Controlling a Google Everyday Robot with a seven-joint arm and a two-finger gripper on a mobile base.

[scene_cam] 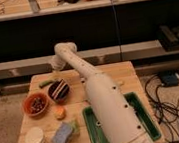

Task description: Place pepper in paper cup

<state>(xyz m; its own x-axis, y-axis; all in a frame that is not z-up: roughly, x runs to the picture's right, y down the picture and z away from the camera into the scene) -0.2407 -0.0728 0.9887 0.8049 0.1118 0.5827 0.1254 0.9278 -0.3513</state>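
Observation:
The slim green pepper [47, 83] lies on the wooden table [119, 74] near its back left edge, touching the far rim of a dark striped bowl. The white paper cup [35, 138] stands upright at the front left corner with nothing in it that I can see. My gripper [56, 67] hangs at the end of the white arm, just above and slightly right of the pepper, over the table's back edge. It is open and holds nothing.
A dark striped bowl [59, 89] and an orange-red bowl [36, 104] with dark contents sit between the pepper and the cup. A small orange item [59, 111] and a blue sponge [63, 134] lie nearby. A green tray [147, 120] is at the front right, partly behind the arm.

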